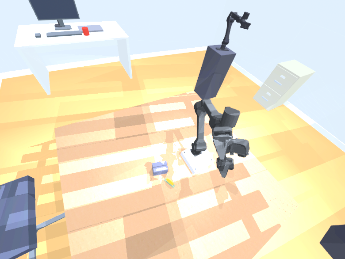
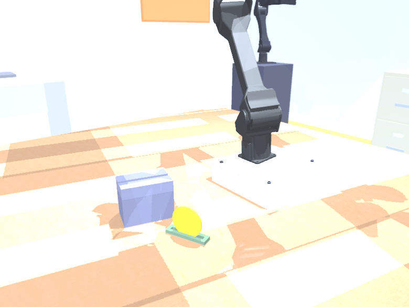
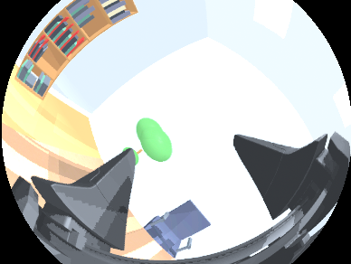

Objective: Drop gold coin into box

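Observation:
The gold coin (image 1: 170,182) (image 2: 186,221) stands on its edge in the shallow green holder (image 2: 204,240). The closed box (image 1: 159,169) (image 2: 147,208) looks blue-grey and stands just behind and to the left of the holder in the exterior view. A narrow groove runs along its lid; the slot's depth cannot be made out. My gripper (image 1: 222,167) (image 3: 185,146) is open and empty, with its fingers wide apart. It is raised well above the floor, to the right of the coin in the top view, and outside the exterior view. The wrist view shows neither coin nor box.
The arm stands on a white base plate (image 1: 205,164) (image 2: 297,174), right of the box. Farther off are a white desk (image 1: 111,28), a second arm on a dark pedestal (image 1: 213,66), a filing cabinet (image 1: 281,83) and a blue chair (image 1: 17,217) (image 3: 185,221).

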